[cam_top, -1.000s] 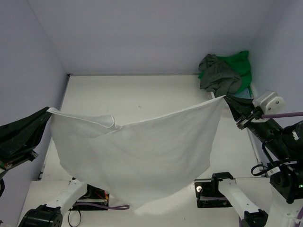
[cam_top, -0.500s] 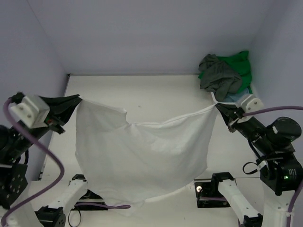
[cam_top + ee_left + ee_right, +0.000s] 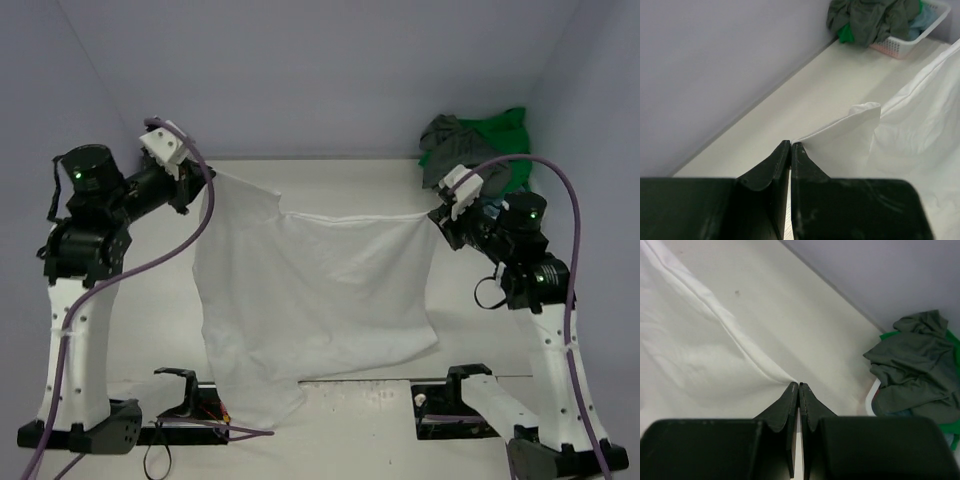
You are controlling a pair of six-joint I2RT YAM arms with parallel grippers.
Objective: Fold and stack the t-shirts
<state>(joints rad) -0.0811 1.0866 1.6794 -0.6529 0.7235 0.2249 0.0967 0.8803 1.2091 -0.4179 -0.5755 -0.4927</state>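
The white t-shirt (image 3: pixel 310 290) hangs spread between my two grippers, its lower part hanging down toward the near part of the table top. My left gripper (image 3: pixel 205 176) is shut on its upper left corner; the wrist view shows the cloth (image 3: pixel 850 130) pinched at my left gripper's tips (image 3: pixel 791 144). My right gripper (image 3: pixel 437 214) is shut on the upper right corner; the wrist view shows the hem (image 3: pixel 735 340) running into my right gripper's tips (image 3: pixel 799 385). The dark grey-olive shirt (image 3: pixel 460 160) and the bright green shirt (image 3: pixel 510 150) lie heaped at the back right. A bit of light blue shirt (image 3: pixel 922 20) shows in the basket.
A white plastic basket (image 3: pixel 905 45) holds the heaped shirts at the table's back right corner, also seen in the right wrist view (image 3: pixel 871 400). Purple walls close in the back and both sides. Both arm bases and cables sit at the near edge.
Both grippers have moved inward with the white shirt, the left one also farther back, carrying its upper left corner toward the back wall. The shirt now hangs narrower, with the top edge tauter.
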